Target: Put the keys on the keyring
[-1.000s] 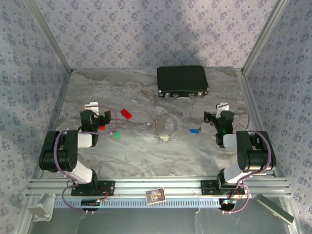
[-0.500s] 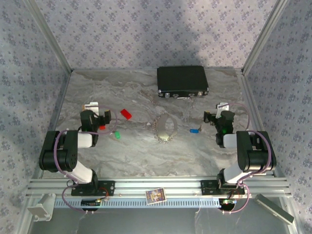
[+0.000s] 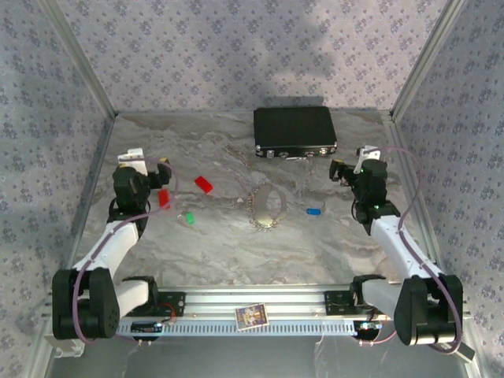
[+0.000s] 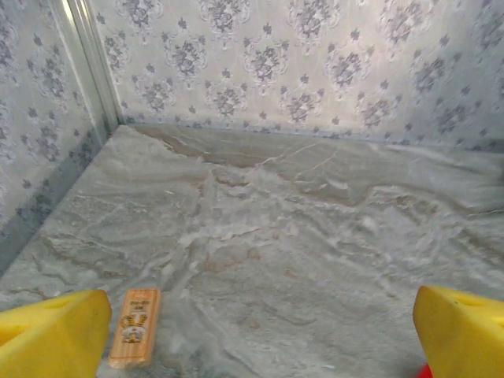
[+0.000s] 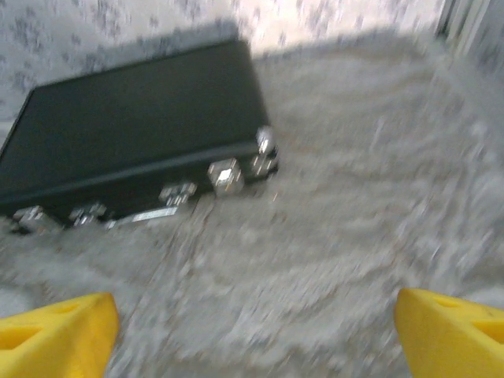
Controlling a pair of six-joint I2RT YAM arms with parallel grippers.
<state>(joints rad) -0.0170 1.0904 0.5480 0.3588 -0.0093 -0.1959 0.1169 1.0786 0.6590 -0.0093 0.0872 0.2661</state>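
An oval mirror-like tray with an ornate rim lies at the middle of the marble table (image 3: pixel 236 252). The green key (image 3: pixel 187 217) rests to its left and the blue key (image 3: pixel 313 211) to its right. My left gripper (image 3: pixel 150 165) hovers at the far left, well behind the green key, and is open and empty; its yellow fingertips (image 4: pixel 51 335) stand wide apart. At the far right, behind the blue key, my right gripper (image 3: pixel 350 168) is open too, with fingertips (image 5: pixel 449 335) spread and nothing between them.
A black case (image 3: pixel 295 131) (image 5: pixel 134 126) sits at the back, just ahead of the right gripper. Two red blocks (image 3: pixel 204 184) (image 3: pixel 163 197) lie near the left gripper. A small wooden block (image 4: pixel 135 327) lies by its left finger. Patterned walls enclose the table.
Both arms have unfolded from their tucked pose. The left gripper has swung left and back, the right gripper back. Keys and tray have not moved.
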